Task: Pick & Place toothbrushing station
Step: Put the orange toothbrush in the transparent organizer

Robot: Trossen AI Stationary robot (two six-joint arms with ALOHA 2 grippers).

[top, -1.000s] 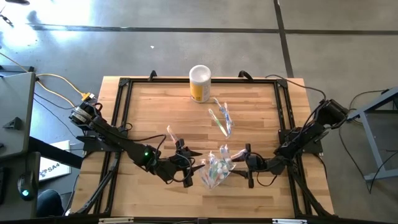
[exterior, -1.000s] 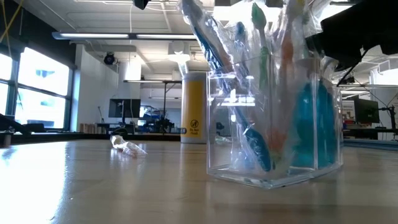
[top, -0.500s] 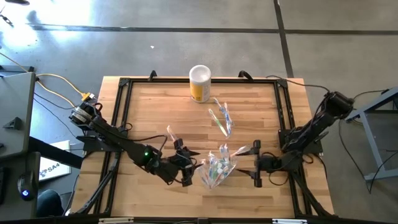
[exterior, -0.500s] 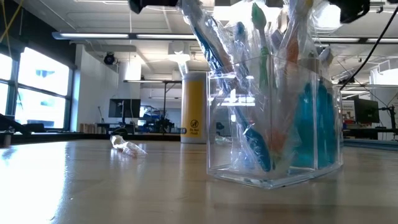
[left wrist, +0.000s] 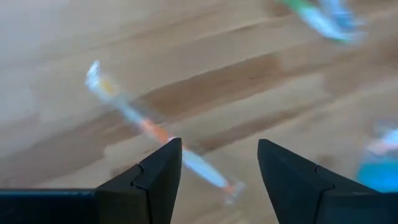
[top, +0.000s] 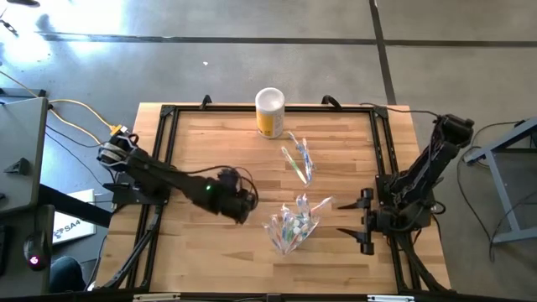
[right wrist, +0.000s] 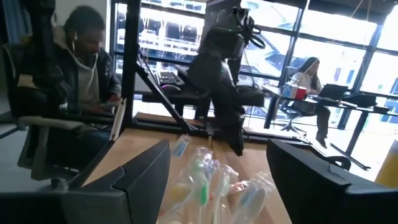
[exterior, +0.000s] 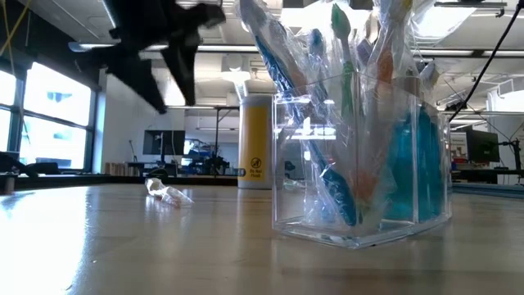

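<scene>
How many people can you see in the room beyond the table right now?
2. The person in a dark jacket sits at a desk just past the table's edge. The second person sits farther back, at a desk by the windows. Others may be out of view.

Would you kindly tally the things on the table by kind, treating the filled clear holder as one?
Yellow canister: 1
Filled clear holder: 1
Loose wrapped toothbrushes: 3 that I can make out
Total: 5
</scene>
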